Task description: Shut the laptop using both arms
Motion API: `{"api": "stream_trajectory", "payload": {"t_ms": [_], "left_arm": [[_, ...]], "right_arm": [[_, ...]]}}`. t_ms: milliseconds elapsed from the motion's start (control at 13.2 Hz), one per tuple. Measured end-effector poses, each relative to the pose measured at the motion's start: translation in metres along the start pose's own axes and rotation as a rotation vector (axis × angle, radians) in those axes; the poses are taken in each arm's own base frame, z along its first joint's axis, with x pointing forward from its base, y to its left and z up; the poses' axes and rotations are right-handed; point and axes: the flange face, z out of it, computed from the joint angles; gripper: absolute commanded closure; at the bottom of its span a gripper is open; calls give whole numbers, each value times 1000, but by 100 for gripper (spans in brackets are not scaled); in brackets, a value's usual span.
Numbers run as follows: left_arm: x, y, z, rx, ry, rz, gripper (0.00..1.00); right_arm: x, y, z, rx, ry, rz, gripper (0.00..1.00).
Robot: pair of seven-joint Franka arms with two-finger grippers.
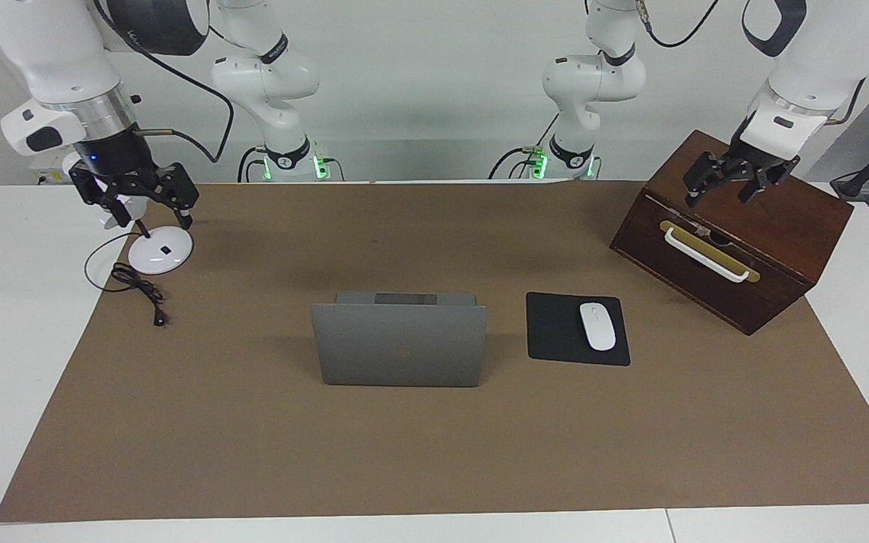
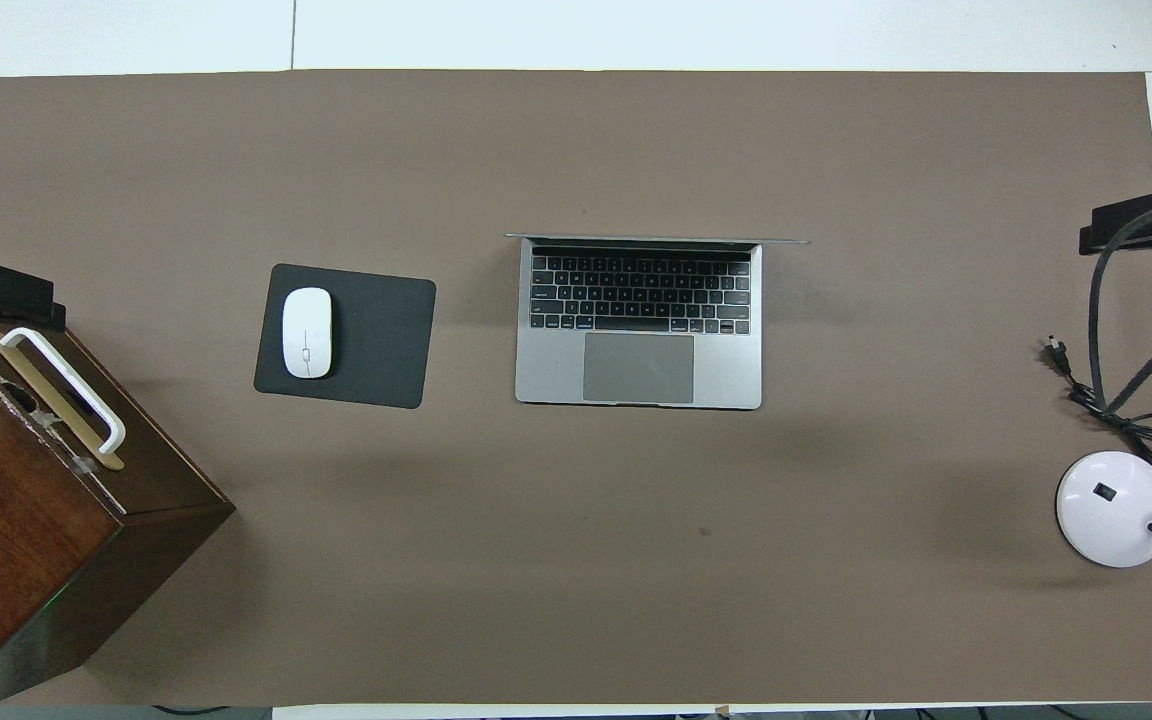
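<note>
Open laptop [image 1: 400,343] stands mid-mat, mouse pad [image 1: 576,329] at its nine o'clock. Left gripper [image 1: 729,181] over the wooden box [image 1: 736,226], right gripper [image 1: 140,197] over the lamp base [image 1: 161,250], fingers spread. Closing not begun; both must reach the lid.

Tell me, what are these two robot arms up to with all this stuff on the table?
Nothing is being handled yet. The laptop stands open in the middle of the brown mat, its lid upright. Both arms wait, raised at the ends of the table: the left gripper hangs open over the wooden box, and the right gripper hangs open over the white lamp base. A white mouse lies on a black mouse pad beside the laptop, toward the left arm's end.
</note>
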Motion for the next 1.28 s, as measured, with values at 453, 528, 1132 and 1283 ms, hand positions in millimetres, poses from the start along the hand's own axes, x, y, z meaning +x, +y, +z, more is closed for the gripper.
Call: {"api": "stream_trajectory", "payload": {"t_ms": [453,528,1132,1283], "left_arm": [[-3,5,-18,-3,72,10,5],[-2,6,-19,-3,82,12,29],[2,63,8,-65,164,49,100],[-2,75,10,-69,174,66,100]], "right_arm": [[-2,8,-5,0,8,14,0],[-2,7,-6,2,9,20,0],[-24,-131,-12,101,-27,449,0],[-37,-183,-16,151,-12,611,0]]}}
